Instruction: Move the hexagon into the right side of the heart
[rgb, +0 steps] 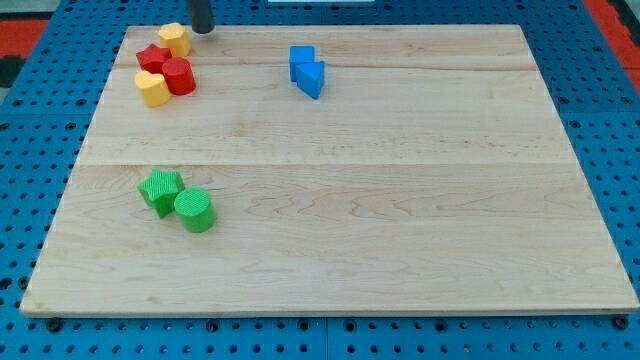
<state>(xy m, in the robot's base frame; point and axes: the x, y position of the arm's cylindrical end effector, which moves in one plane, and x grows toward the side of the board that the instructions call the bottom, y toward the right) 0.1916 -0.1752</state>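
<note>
Holding nothing, for it is a bare rod with nothing to open, my tip (202, 30) sits at the board's (400, 250) top edge, just right of the yellow hexagon (174, 38), seemingly placed to shove it. That hexagon lies at the view's top left, squat, with no clear long axis; below it come the red star (152, 56), red cylinder (179, 76) and yellow heart (152, 88)
</note>
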